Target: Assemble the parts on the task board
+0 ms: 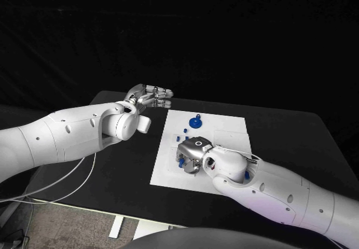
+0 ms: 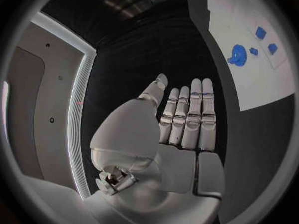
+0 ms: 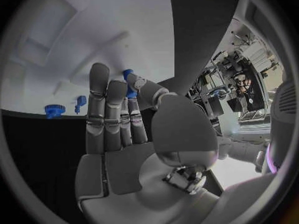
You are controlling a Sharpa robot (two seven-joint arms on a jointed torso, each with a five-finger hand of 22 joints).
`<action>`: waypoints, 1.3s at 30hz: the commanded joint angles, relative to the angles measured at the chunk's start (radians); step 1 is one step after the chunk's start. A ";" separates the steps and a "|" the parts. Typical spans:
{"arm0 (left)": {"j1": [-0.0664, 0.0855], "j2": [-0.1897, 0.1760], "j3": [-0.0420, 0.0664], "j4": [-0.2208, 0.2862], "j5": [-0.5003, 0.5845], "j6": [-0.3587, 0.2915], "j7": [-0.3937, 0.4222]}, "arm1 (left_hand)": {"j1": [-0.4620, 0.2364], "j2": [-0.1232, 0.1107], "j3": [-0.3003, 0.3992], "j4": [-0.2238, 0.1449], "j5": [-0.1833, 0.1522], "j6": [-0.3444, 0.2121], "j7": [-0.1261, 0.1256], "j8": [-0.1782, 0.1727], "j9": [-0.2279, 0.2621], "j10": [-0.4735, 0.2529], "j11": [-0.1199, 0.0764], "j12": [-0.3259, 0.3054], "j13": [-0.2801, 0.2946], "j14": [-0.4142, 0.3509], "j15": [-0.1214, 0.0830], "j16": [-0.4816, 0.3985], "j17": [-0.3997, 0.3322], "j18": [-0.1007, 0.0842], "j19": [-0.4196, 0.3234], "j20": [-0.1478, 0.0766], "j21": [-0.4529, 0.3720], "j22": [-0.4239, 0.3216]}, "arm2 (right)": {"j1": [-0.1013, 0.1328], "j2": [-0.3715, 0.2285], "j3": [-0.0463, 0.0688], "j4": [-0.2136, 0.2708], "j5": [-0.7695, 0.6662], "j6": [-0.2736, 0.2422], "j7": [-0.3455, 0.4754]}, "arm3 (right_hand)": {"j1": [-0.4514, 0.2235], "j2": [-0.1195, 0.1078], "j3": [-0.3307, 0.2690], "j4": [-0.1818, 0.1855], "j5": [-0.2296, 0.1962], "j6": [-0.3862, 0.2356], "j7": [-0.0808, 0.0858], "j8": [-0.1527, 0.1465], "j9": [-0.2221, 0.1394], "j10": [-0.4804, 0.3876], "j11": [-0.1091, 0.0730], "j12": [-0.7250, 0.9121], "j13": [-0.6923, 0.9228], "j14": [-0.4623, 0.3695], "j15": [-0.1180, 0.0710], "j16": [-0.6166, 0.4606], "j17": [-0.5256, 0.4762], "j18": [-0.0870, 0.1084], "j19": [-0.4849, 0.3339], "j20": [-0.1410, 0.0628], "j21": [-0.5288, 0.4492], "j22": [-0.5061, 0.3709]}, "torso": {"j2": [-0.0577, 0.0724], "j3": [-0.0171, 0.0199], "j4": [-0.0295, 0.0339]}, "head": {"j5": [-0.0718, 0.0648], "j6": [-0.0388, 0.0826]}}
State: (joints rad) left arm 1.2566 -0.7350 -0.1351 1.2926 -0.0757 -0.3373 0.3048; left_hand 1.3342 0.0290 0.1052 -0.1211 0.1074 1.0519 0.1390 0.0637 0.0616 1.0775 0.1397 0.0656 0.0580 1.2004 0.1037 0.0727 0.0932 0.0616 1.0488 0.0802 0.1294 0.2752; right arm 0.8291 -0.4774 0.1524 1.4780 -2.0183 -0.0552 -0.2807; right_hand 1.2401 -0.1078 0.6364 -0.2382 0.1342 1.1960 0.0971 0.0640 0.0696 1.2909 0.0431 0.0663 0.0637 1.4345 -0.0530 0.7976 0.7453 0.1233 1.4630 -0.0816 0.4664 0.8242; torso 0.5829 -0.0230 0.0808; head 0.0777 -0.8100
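The white task board [image 1: 224, 124] lies in the middle of the black table [image 1: 291, 135], with a round blue part [image 1: 195, 123] and some small blue parts [image 2: 260, 33] loose on it, so most of the job looks left to do. The right hand [image 1: 191, 154] is over the board, pinching a small blue piece [image 3: 129, 83] between thumb and finger. The left hand [image 1: 148, 96] waits off the board's corner, fingers straight, holding nothing.

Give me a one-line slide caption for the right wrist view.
Right hand pinches a small blue part above the white task board.
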 commanded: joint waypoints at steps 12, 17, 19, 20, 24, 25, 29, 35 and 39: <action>-0.001 0.000 0.001 0.001 0.007 0.018 -0.002 | -0.006 0.008 -0.005 0.002 -0.004 -0.007 0.000 0.001 0.001 -0.011 0.000 -0.003 0.001 -0.001 0.003 -0.002 0.002 0.006 0.003 0.008 0.005 -0.004 | -0.006 -0.019 -0.005 0.004 0.102 -0.104 -0.001 | 0.045 -0.071 -0.266 0.051 0.099 -0.199 0.025 -0.001 -0.007 -0.246 0.060 0.003 -0.005 -0.016 0.043 -0.001 -0.054 0.047 0.042 0.049 -0.074 -0.075 | 0.000 0.0016 -0.0001 | -0.002 -0.006; -0.001 -0.002 0.001 0.001 0.007 0.018 -0.005 | -0.006 0.008 -0.005 0.002 -0.004 -0.007 0.000 0.001 0.001 -0.011 0.000 -0.003 0.001 -0.001 0.003 -0.002 0.002 0.006 0.003 0.008 0.005 -0.004 | -0.007 -0.031 -0.005 0.019 0.122 -0.145 -0.004 | 0.065 -0.085 -0.291 0.070 0.112 -0.228 0.024 -0.003 -0.008 -0.270 0.065 0.005 -0.005 -0.023 0.044 0.000 -0.067 0.048 0.042 0.050 -0.082 -0.092 | 0.000 0.0021 -0.0001 | -0.005 -0.005; -0.001 -0.003 0.001 0.001 0.007 0.018 -0.006 | -0.006 0.008 -0.005 0.002 -0.004 -0.007 0.000 0.001 0.001 -0.011 0.000 -0.003 0.001 -0.001 0.003 -0.002 0.002 0.006 0.003 0.008 0.005 -0.004 | -0.007 -0.038 -0.005 0.027 0.130 -0.172 -0.006 | 0.070 -0.087 -0.298 0.081 0.121 -0.227 0.025 -0.003 -0.008 -0.270 0.065 0.007 -0.005 -0.024 0.043 0.002 -0.073 0.048 0.043 0.050 -0.081 -0.099 | 0.000 0.0017 -0.0006 | -0.007 -0.005; -0.001 -0.003 0.001 0.001 0.007 0.018 -0.006 | -0.006 0.008 -0.005 0.002 -0.004 -0.007 0.000 0.001 0.001 -0.011 0.000 -0.003 0.001 -0.001 0.003 -0.002 0.002 0.006 0.003 0.008 0.005 -0.004 | -0.007 -0.044 -0.004 0.033 0.137 -0.197 -0.009 | 0.069 -0.089 -0.299 0.082 0.128 -0.229 0.024 -0.003 -0.009 -0.267 0.064 0.007 -0.005 -0.023 0.043 0.001 -0.075 0.048 0.043 0.049 -0.080 -0.101 | 0.000 0.0015 -0.0012 | -0.008 -0.004; -0.001 -0.003 0.001 -0.001 0.007 0.019 -0.007 | -0.006 0.008 -0.005 0.002 -0.004 -0.007 0.000 0.001 0.001 -0.011 0.000 -0.003 0.001 -0.001 0.003 -0.002 0.002 0.006 0.003 0.008 0.005 -0.004 | -0.007 -0.063 0.002 0.052 0.189 -0.265 -0.008 | 0.056 -0.092 -0.305 0.097 0.140 -0.212 0.029 -0.002 -0.008 -0.252 0.060 0.009 -0.005 -0.019 0.043 0.004 -0.079 0.047 0.044 0.049 -0.075 -0.107 | 0.000 0.0021 -0.0016 | -0.011 0.002; -0.001 -0.003 0.001 -0.001 0.007 0.020 -0.007 | -0.006 0.008 -0.005 0.002 -0.004 -0.007 0.000 0.001 0.001 -0.011 0.000 -0.003 0.001 -0.001 0.003 -0.002 0.002 0.006 0.003 0.008 0.005 -0.004 | -0.007 -0.068 0.006 0.056 0.203 -0.278 -0.006 | 0.049 -0.089 -0.310 0.105 0.141 -0.198 0.028 -0.002 -0.008 -0.240 0.058 0.010 -0.005 -0.016 0.042 0.006 -0.080 0.046 0.045 0.049 -0.072 -0.109 | 0.000 0.0025 -0.0011 | -0.013 0.003; -0.001 -0.003 0.001 -0.002 0.007 0.023 -0.007 | -0.006 0.008 -0.005 0.002 -0.004 -0.007 0.000 0.001 0.001 -0.011 0.000 -0.003 0.001 -0.001 0.003 -0.002 0.002 0.006 0.003 0.008 0.005 -0.004 | -0.007 -0.092 0.031 0.070 0.268 -0.335 0.007 | 0.026 -0.074 -0.316 0.130 0.142 -0.173 0.031 -0.001 -0.007 -0.185 0.047 0.015 -0.006 -0.011 0.038 0.009 -0.083 0.041 0.046 0.045 -0.061 -0.121 | 0.000 0.0041 -0.0018 | -0.021 0.006; -0.001 -0.006 -0.001 -0.007 0.014 0.059 0.004 | -0.007 0.008 -0.008 0.002 -0.006 -0.008 0.000 0.001 0.001 -0.011 0.000 -0.002 0.001 -0.001 0.003 -0.002 0.002 0.006 0.002 0.008 0.005 -0.009 | -0.006 -0.173 0.080 0.082 0.410 -0.396 0.028 | -0.046 -0.082 -0.116 0.165 0.086 -0.079 0.009 0.003 0.001 -0.079 0.018 0.022 -0.003 -0.010 0.016 0.005 -0.088 0.025 0.046 0.025 -0.052 -0.143 | -0.003 0.0053 -0.0037 | -0.040 0.015; -0.001 -0.011 -0.002 -0.008 0.016 0.072 0.011 | -0.006 0.009 -0.009 0.003 -0.007 -0.008 -0.001 0.001 0.001 -0.006 -0.002 -0.002 0.001 0.001 0.002 -0.002 0.003 0.006 0.003 0.007 0.006 -0.010 | -0.006 -0.231 0.118 0.080 0.549 -0.352 0.034 | -0.047 -0.068 -0.177 0.154 0.114 -0.038 -0.006 0.002 0.019 -0.017 -0.007 0.064 0.003 -0.013 0.000 0.006 -0.078 0.008 0.041 0.008 -0.043 -0.143 | -0.002 0.0067 -0.0057 | -0.051 0.026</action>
State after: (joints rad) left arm 1.2559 -0.7453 -0.1377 1.2843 -0.0703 -0.3046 0.2968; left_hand 1.3303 0.0329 0.1021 -0.1180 0.1036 1.0519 0.1390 0.0637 0.0616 1.0702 0.1396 0.0656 0.0580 1.2005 0.1037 0.0727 0.0951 0.0616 1.0525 0.0839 0.1293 0.2662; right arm 0.8240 -0.7043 0.2709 1.5572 -1.6262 -0.3988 -0.2681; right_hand 1.1915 -0.1792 0.4562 -0.0840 0.2481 1.1514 0.0896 0.0638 0.0880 1.2672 0.0374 0.1306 0.0659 1.4224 -0.0501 0.8027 0.6668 0.1387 1.4651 -0.0705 0.4226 0.6812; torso 0.5813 -0.0174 0.0769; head 0.0341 -0.7898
